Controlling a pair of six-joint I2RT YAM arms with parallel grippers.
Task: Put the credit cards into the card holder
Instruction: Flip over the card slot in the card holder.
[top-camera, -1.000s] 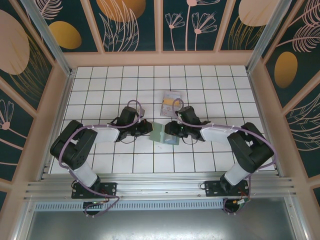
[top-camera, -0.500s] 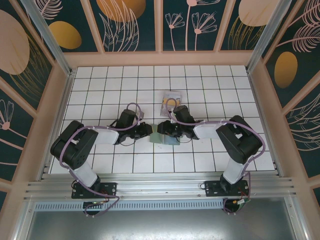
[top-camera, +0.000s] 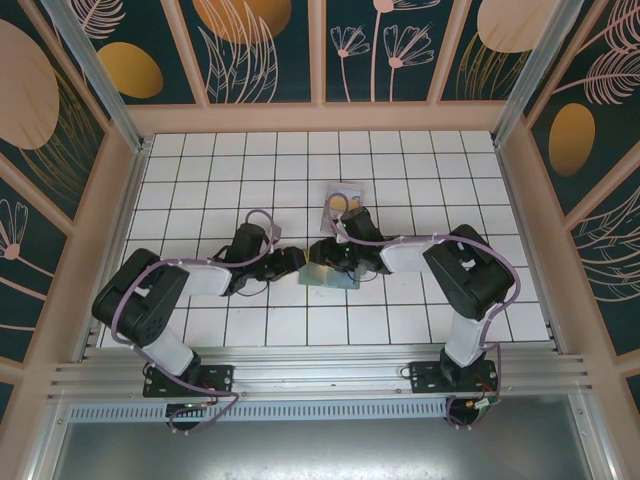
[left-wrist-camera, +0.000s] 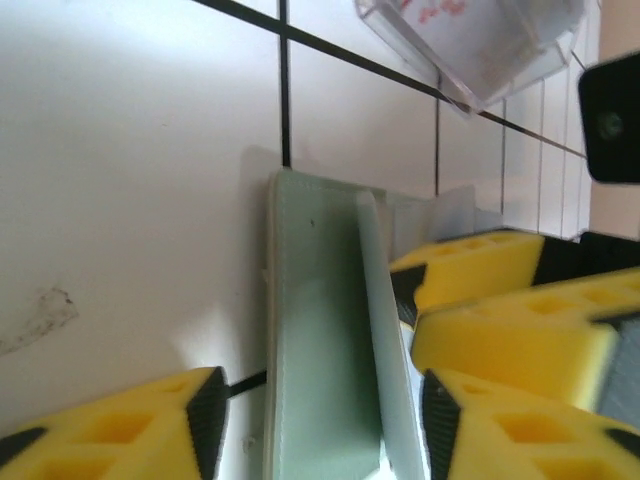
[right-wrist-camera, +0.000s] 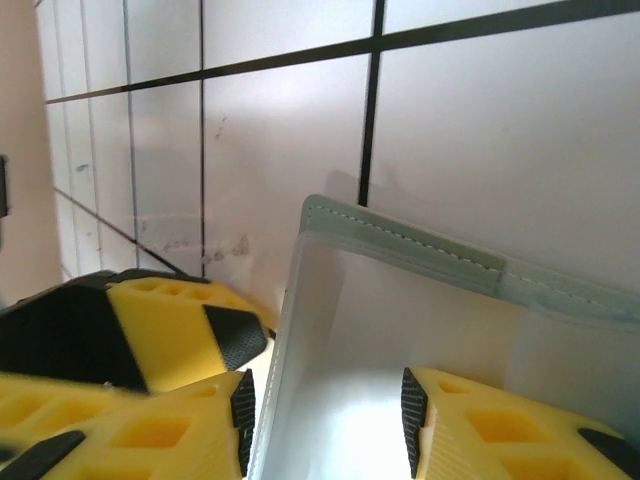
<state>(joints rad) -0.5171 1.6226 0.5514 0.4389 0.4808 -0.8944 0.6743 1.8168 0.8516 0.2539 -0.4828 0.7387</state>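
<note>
Left gripper (top-camera: 298, 262) and right gripper (top-camera: 322, 252) at card holder (top-camera: 337, 278), credit cards (top-camera: 344, 198) beyond

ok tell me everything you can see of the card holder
The card holder is a flat sage-green wallet with a stitched edge and a paler inside. It sits partly open on the white tiled table, one flap raised, with the yellow fingers of the left gripper and the right gripper straddling it.

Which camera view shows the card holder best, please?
The left wrist view: the card holder is close up, one green flap seen face-on, the raised one edge-on. The right wrist view shows its stitched edge and pale inside; the top view shows it small and partly covered.
</note>
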